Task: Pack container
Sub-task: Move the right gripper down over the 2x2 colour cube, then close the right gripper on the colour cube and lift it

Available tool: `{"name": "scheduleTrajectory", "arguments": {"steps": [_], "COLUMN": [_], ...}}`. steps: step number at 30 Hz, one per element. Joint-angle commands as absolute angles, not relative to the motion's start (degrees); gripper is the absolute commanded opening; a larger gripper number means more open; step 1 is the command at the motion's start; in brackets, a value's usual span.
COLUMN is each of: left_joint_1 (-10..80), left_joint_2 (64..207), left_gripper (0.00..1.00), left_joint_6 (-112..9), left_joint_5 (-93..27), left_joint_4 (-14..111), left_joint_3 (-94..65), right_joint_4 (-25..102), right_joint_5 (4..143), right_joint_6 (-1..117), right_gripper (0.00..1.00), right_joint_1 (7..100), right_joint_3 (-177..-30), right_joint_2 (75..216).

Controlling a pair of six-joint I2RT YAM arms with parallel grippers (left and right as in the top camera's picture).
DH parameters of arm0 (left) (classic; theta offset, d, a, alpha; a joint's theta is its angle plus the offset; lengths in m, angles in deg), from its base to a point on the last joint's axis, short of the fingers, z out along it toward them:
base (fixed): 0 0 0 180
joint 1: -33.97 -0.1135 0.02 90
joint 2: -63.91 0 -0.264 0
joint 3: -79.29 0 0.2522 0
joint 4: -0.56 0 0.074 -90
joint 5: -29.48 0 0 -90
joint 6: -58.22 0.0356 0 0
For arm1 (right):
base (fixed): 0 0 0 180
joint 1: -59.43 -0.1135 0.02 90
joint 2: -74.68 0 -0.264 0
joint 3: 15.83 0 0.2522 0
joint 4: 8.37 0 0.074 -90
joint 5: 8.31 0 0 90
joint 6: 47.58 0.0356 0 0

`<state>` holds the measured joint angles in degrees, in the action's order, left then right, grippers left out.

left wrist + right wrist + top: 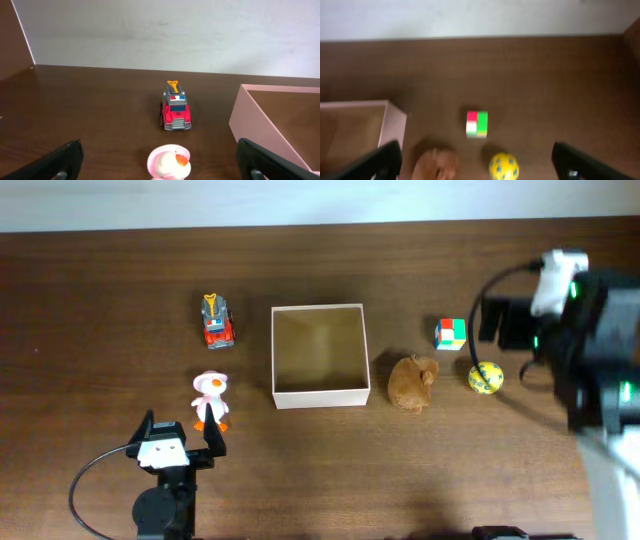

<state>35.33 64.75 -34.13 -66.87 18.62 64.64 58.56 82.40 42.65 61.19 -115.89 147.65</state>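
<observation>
Left tool point(183, 430): fingers spread wide, gripping nothing, low over the table near its front edge. It sits just in front of a white plush duck with a pink hat and orange feet point(209, 399); the wrist view shows the duck's head between the two fingers, not touching either.

Right tool point(476, 155): fingers also spread wide and empty, held above the right-hand toys. Wrist view is blurred.

Surface: dark brown wood-grain table point(100, 290), with a plain white wall point(160, 30) along its far edge. A black cable point(85, 480) loops beside the left arm.

Other items:
- Red-and-grey toy fire truck with an orange piece on top point(217, 321) lies behind the duck, left of the box and apart from it.
- Brown plush animal point(411, 382) is just beside the box's right wall; contact cannot be told.
- Small colour-block cube, showing red, green, white and yellow point(450, 333), is behind and to the right of the plush.
- Yellow ball with dark spots point(486, 379) is near the cube, right of the plush.

Container: square shallow box with thin white walls point(318, 398), at table centre between the two toy groups and upright. Inside, only the tan cardboard floor shows.
</observation>
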Motion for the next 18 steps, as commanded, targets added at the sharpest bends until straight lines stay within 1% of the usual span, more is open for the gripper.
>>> {"name": "scheduleTrajectory", "arguments": {"steps": [1,8,18], "left_joint_1": [35.03,35.03,35.03], "left_joint_2": [64.29,64.29,64.29], "left_gripper": [0.99,0.99,0.99], "left_joint_6": [-33.02,-33.02,-33.02], "left_joint_5": [-66.28,-66.28,-66.28], "left_joint_4": [18.47,18.47,18.47], "left_joint_3": [64.99,64.99,64.99], "right_joint_4": [60.83,59.5,57.84], "right_joint_5": [84.3,83.87,83.93], "right_joint_6": [43.31,42.28,34.83], "right_gripper": [0.99,0.99,0.99], "right_joint_1": [60.95,60.95,60.95], "right_joint_3": [-123.12,-124.41,-124.41], "right_joint_2": [155.12,165.9,177.77]}}
